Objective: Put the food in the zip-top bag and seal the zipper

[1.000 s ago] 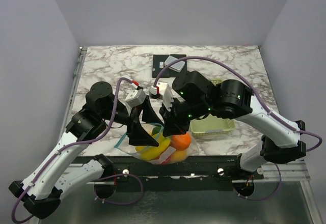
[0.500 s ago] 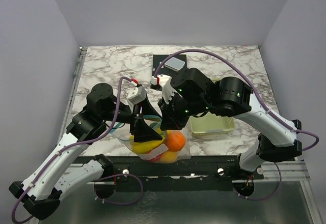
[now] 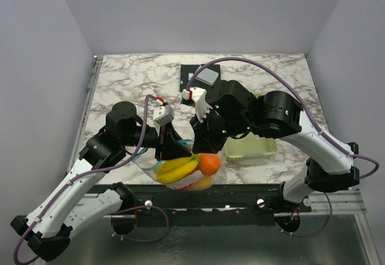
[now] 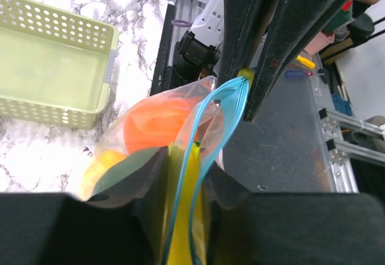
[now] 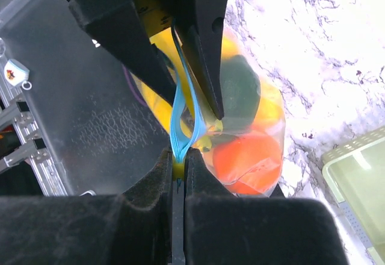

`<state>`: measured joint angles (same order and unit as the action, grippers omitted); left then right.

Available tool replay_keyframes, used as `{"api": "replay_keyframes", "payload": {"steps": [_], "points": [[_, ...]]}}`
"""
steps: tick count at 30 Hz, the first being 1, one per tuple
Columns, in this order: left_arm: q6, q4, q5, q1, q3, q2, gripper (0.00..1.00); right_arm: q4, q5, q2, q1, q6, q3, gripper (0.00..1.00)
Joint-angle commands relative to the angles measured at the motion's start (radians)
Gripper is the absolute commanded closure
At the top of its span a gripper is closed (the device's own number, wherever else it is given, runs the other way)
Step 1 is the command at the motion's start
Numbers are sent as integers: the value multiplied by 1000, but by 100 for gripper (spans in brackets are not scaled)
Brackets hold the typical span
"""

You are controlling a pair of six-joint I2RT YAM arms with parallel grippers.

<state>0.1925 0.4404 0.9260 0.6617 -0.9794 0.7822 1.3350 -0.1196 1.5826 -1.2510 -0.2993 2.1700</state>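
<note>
The clear zip-top bag (image 3: 186, 179) hangs over the table's front edge between both grippers. Inside it is the food: yellow bananas (image 3: 177, 167), an orange (image 3: 209, 164) (image 4: 153, 123) (image 5: 246, 156) and a dark green fruit (image 5: 239, 90). The light blue zipper (image 4: 207, 126) (image 5: 180, 108) runs from one gripper to the other, its two strips slightly apart in the middle. My right gripper (image 5: 179, 156) (image 3: 201, 141) is shut on the zipper's yellow-tipped end. My left gripper (image 4: 186, 165) (image 3: 172, 150) has its jaws drawn in against the zipper further along.
A pale yellow-green slotted basket (image 3: 251, 149) (image 4: 48, 66) stands empty to the right of the bag. A dark square mat with a grey block (image 3: 201, 77) lies at the back of the marble table. A metal rail (image 3: 240, 196) runs just below the bag.
My left gripper's wide-open jaws have closed in onto the zipper. The bag has settled slightly lower and leftward between the two arms. The right gripper keeps its grip.
</note>
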Motion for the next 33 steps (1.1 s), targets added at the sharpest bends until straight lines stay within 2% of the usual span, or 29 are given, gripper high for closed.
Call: {"api": "replay_keyframes", "payload": {"steps": [1, 2, 8, 10, 11, 14, 16, 20, 27, 33], "points": [[-47, 49, -34, 4, -24, 24, 88, -25, 6, -52, -7, -5, -13, 99], [-49, 52, -31, 4, -29, 29, 100, -25, 7, -55, -8, -2, -19, 99], [-51, 55, 49, 5, -47, 43, 100, -31, 41, -79, -7, 27, -56, 98], [-46, 55, 71, 4, -53, 51, 100, -58, 66, -98, -8, 42, -81, 79], [-44, 55, 79, 4, -55, 54, 100, -81, 81, -113, -8, 48, -101, 73], [-38, 55, 88, 4, -62, 55, 100, -177, 90, -186, -8, 80, -195, 62], [-32, 55, 88, 5, -67, 55, 100, -253, 83, -239, -7, 99, -268, 50], [-16, 55, 88, 4, -75, 57, 100, -378, 33, -329, -8, 142, -403, 39], [8, 56, 73, 4, -93, 63, 100, -567, -42, -434, -7, 185, -596, 37], [20, 57, 64, 4, -113, 65, 100, -769, -31, -521, -7, 258, -787, 37]]}}
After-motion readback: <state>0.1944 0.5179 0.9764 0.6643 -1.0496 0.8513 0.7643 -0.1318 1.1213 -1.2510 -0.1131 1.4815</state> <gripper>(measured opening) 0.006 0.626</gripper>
